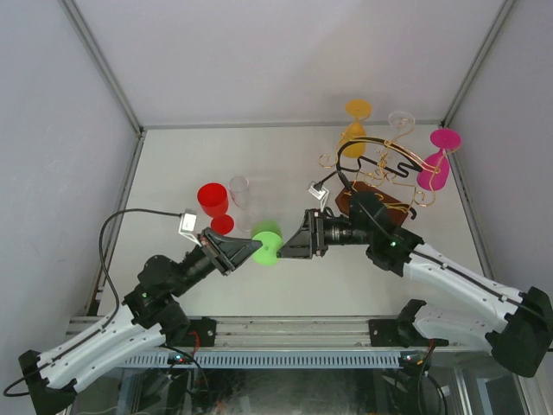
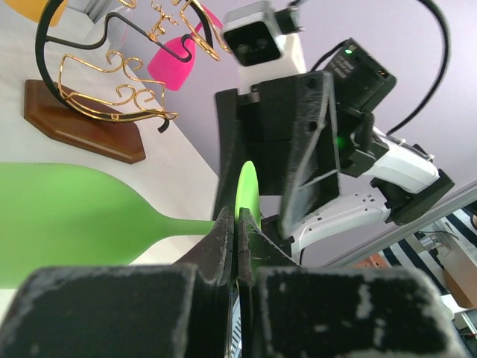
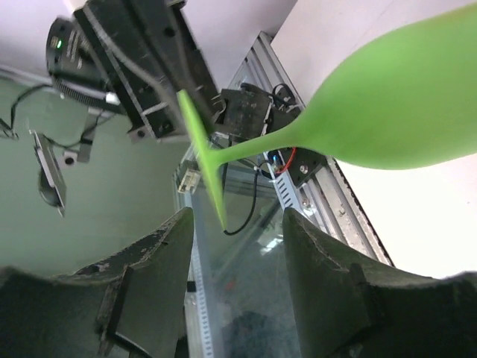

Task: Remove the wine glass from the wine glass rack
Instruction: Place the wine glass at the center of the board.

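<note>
1. Green wine glass (image 1: pixel 266 245) is off the wine glass rack (image 1: pixel 380 183); it hangs upside down above the table (image 1: pixel 285 160), left of the rack's wooden base and between the two grippers.
2. Left gripper (image 2: pixel 237 224) is closed; its fingers pinch the rim of the glass's foot.
3. Right gripper (image 3: pixel 237 220) has its fingers spread apart; the foot's edge lies in the gap; neither finger touches it in the right wrist view.
4. Rack carries an orange glass (image 1: pixel 357 130), a clear glass (image 1: pixel 400 121) and a magenta glass (image 1: pixel 435 169) on its gold wire arms.
5. Red glass (image 1: pixel 212 203) stands on the table, near the left gripper.
</note>
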`<state>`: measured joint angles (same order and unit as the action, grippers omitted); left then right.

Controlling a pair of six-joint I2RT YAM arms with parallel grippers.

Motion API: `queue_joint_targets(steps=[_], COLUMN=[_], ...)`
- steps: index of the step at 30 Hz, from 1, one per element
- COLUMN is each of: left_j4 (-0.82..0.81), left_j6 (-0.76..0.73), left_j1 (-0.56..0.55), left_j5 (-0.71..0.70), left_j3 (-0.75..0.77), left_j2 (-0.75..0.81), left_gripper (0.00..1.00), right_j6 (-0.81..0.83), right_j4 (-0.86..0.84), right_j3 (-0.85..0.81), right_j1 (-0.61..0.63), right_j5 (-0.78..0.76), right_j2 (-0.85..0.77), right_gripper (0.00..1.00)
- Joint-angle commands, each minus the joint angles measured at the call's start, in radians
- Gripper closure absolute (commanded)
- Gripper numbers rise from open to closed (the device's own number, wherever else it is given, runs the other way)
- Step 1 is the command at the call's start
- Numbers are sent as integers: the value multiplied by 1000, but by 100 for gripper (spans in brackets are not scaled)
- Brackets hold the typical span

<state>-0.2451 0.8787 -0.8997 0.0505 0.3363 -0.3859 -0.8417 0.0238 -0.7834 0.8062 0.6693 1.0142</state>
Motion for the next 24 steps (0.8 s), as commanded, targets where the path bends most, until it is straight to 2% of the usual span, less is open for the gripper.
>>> queue_joint_targets(steps=[1, 6, 8, 10, 20, 24], left_j4=[-55, -68, -81, -81, -65, -59], left_j6=[-27, -6, -3, -7, -13, -15], left_j1=[-6, -6, -5, -6, -6, -6], left_j5=[-21, -64, -66, -73, -69, -76], left_j3=[-14, -48, -64, -65, -57, -57], left_j2=[21, 48, 56, 62, 61, 67], left_gripper=[100, 100, 100, 100, 100, 100], right_j6=[-141, -135, -150, -177, -177, -142], right_j4=[-151, -245, -244, -267, -302, -300], right_j3=[-6, -6, -6, -7, -5, -6], right_j1=[2, 56, 57, 56, 57, 57], right_j5=[-25, 1, -28, -25, -41, -33], right_j2=[48, 84, 99, 121, 144, 141], right_gripper=[50, 52, 69, 77, 82, 95])
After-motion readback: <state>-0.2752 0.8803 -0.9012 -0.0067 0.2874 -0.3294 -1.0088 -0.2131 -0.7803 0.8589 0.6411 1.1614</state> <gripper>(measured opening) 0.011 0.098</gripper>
